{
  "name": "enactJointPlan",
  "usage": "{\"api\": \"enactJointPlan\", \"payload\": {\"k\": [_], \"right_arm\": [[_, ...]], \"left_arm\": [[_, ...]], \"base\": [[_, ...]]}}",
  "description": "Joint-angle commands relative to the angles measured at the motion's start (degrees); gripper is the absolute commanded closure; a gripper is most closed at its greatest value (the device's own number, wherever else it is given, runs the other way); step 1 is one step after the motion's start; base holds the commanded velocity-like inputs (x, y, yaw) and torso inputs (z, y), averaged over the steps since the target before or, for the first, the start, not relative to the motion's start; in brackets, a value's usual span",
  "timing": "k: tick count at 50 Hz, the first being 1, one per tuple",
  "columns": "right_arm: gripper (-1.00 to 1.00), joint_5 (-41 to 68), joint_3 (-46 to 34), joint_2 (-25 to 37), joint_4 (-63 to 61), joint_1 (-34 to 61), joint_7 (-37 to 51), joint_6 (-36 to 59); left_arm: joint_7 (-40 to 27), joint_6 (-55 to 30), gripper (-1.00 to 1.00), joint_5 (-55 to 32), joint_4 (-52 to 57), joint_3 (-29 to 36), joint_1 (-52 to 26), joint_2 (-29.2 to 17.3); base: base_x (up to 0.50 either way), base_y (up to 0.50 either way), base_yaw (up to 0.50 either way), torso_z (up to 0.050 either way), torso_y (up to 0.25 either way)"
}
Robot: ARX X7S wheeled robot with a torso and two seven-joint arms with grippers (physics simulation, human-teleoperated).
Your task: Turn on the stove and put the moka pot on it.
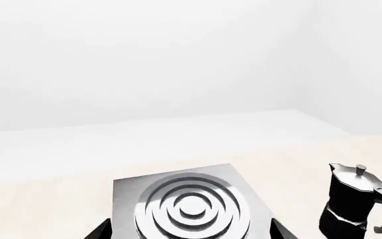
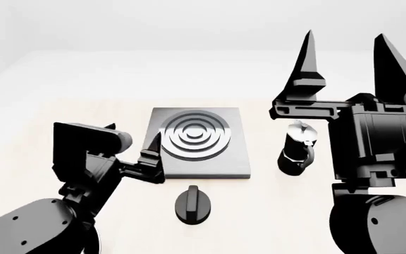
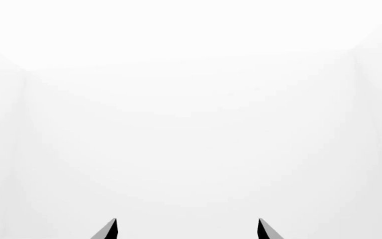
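Observation:
The stove (image 2: 204,165) is a flat square grey hotplate with a ringed burner, lying mid-table. Its round black knob (image 2: 192,203) sits apart, nearer me. The black moka pot (image 2: 297,152) with a silver lid stands upright to the right of the stove. My left gripper (image 2: 154,159) hovers open at the stove's left edge and holds nothing. In the left wrist view the stove (image 1: 126,199) fills the space between the left gripper's (image 1: 191,234) tips, with the moka pot (image 1: 350,204) off to one side. My right gripper (image 2: 344,47) is raised, pointing up and open. The right gripper (image 3: 187,230) faces only white wall.
The pale table (image 2: 48,106) runs back to a white wall. My right arm's black body (image 2: 372,143) stands close beside the moka pot, between it and the table's right side.

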Motion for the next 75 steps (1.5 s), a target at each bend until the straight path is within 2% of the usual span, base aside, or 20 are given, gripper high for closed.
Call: {"api": "enactJointPlan", "payload": {"k": [1,7,13,17,19,23,26,32,34,37,40,44,49,52,75], "right_arm": [[-1.00,0.96,0.22,0.35,-0.31,0.73,0.57,0.86],[-1.00,0.31,-0.30,0.46,0.35,-0.92,0.25,-1.32],[-1.00,1.46,-0.03,0.59,-0.21,0.39,0.88,0.61],[-1.00,0.21,-0.88,0.72,0.44,-1.73,0.41,-2.18],[-1.00,1.55,-0.29,0.73,-0.22,0.20,1.03,0.36],[-1.00,0.46,-0.97,0.92,0.38,-1.59,0.58,-2.17],[-1.00,1.76,-0.38,0.95,-0.22,0.21,1.27,0.25],[-1.00,0.55,-1.19,1.18,0.66,-2.02,0.70,-2.81],[-1.00,2.07,-0.45,1.21,-0.14,0.12,1.45,0.06],[-1.00,1.24,-0.81,1.40,0.13,-1.40,1.03,-2.04],[-1.00,2.92,0.04,1.48,-0.72,0.80,1.73,0.69],[-1.00,1.79,-0.57,1.65,-0.15,-1.09,1.27,-1.85],[-1.00,3.68,0.22,1.77,-1.17,1.48,2.26,1.39],[-1.00,2.26,-0.61,1.89,-0.52,-0.64,1.69,-1.44],[-1.00,2.82,-1.05,2.47,-0.33,-0.97,2.21,-2.15]], "left_arm": [[4.42,-2.03,-1.00,0.51,-7.01,5.39,-0.36,4.69],[6.06,-1.39,-1.00,1.41,-9.01,7.07,0.92,6.41],[7.78,-1.09,-1.00,2.17,-10.98,8.56,1.06,8.13],[8.96,-1.01,-1.00,2.61,-12.51,9.87,1.64,9.42],[9.58,-0.50,-1.00,3.11,-13.21,10.26,2.03,9.85],[10.50,0.06,-1.00,3.65,-14.48,11.15,2.91,10.76],[11.24,0.50,-1.00,4.09,-15.12,11.78,3.42,11.38],[12.49,1.36,-1.00,4.57,-16.48,12.64,4.27,12.48],[12.76,1.43,-1.00,4.94,-16.98,13.01,4.33,12.76],[13.51,1.90,-1.00,5.04,-18.20,13.23,4.57,13.35],[14.35,2.36,-1.00,5.50,-19.56,13.75,4.94,13.98],[14.94,2.80,-1.00,5.79,-20.40,14.14,5.37,14.41],[15.91,3.26,-1.00,6.12,-21.79,14.84,6.08,15.07],[16.28,3.43,-1.00,6.08,-22.40,14.97,6.28,15.30],[17.36,4.46,-1.00,6.24,-24.32,15.50,7.29,15.97]], "base": [[0.00,0.00,0.00,0.000,0.000],[0.00,0.00,0.00,0.000,0.000],[0.00,0.00,0.00,0.000,0.000],[0.00,0.00,0.00,0.000,0.000],[0.00,0.00,0.00,0.000,0.000],[0.00,0.00,0.00,0.000,0.000],[0.00,0.00,0.00,0.000,0.000],[0.00,0.00,0.00,0.000,0.000],[0.00,0.00,0.00,0.000,0.000],[0.00,0.00,0.00,0.000,0.000],[0.00,0.00,0.00,0.000,0.000],[0.00,0.00,0.00,0.000,0.000],[0.00,0.00,0.00,0.000,0.000],[0.00,0.00,0.00,0.000,0.000],[0.00,0.00,0.00,0.000,0.000]]}}
